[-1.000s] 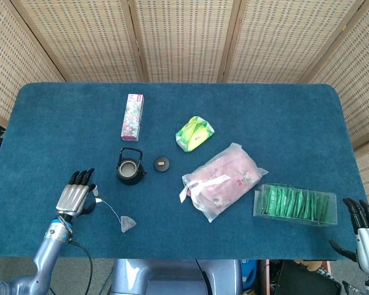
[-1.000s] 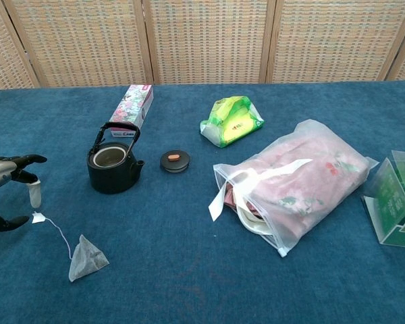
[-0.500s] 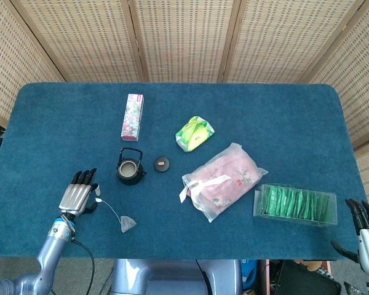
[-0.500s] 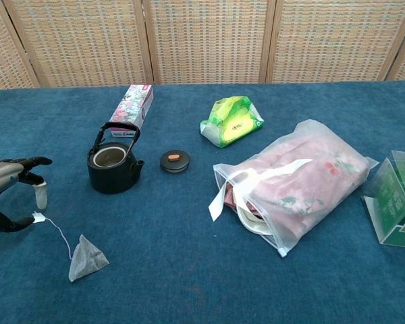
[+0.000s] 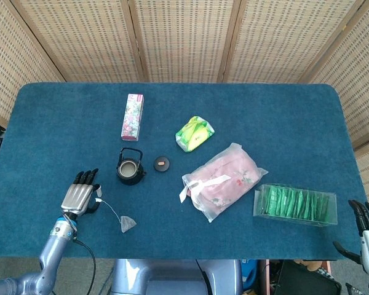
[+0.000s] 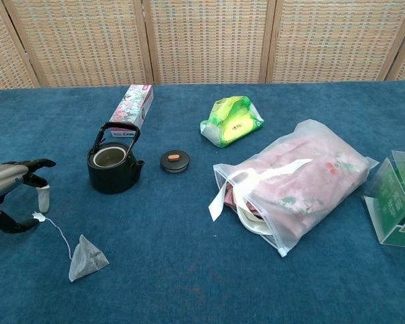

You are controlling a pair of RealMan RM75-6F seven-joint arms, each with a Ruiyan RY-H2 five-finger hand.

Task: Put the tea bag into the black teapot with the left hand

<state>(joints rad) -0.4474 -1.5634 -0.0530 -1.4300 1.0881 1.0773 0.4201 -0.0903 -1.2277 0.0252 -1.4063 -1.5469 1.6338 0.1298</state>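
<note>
- The grey, pyramid-shaped mesh tea bag is lying flat on the blue cloth table, nearest the robot, in front of the black iron teapot and slightly to its left.
- Its white string is running from the bag up and to the left, ending at the small paper tag.
- The left hand is hovering at that tag, thumb below and fingers curled above; whether it is pinching the tag I cannot tell.
- The teapot is sitting open, its round black lid lying just right of it.
- The right hand is waiting far right of the teapot, fingers spread, holding nothing.
</note>
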